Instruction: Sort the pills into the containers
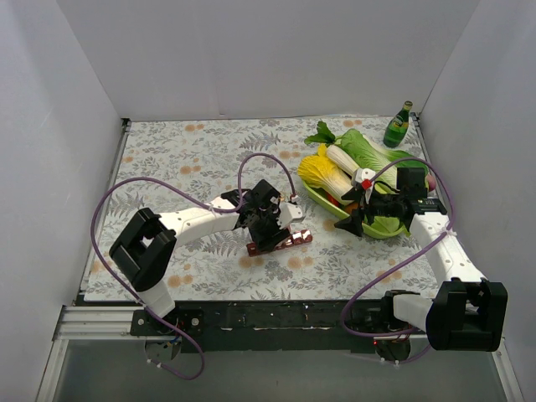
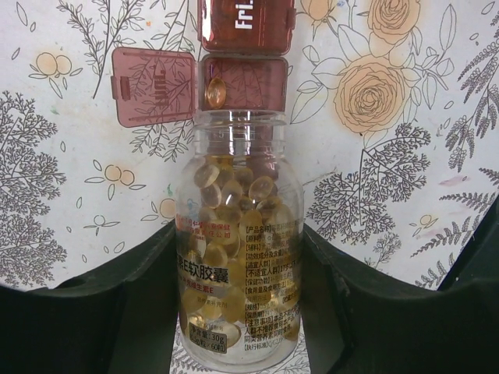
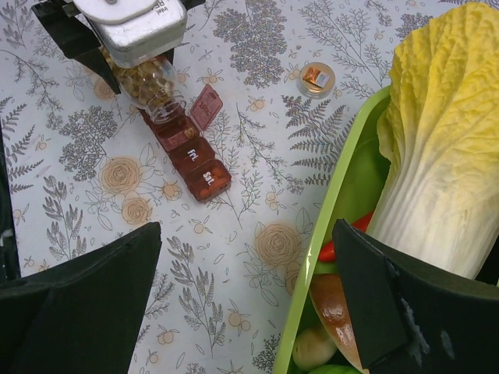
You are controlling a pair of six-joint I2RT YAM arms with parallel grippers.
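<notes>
Clamping the clear jar across its label, the left gripper has both black fingers pressed on the walls. That looks a sound hold on a rigid, slick body. Inside, the pills are glossy amber softgels: light, round, likely to tumble out several together, so I'd judge only a slight tilt is wise. The jar's long axis runs straight away from the wrist, with its open mouth facing the containers just past the rim. That dark-red strip carries on along the same line. Its nearest cell is open, flap thrown left, a lone capsule inside, and the "Fri" cell shut beyond. Farther off, the right gripper hangs spread, holding nothing, beside the green tray. The gold lid lies apart on the cloth.
</notes>
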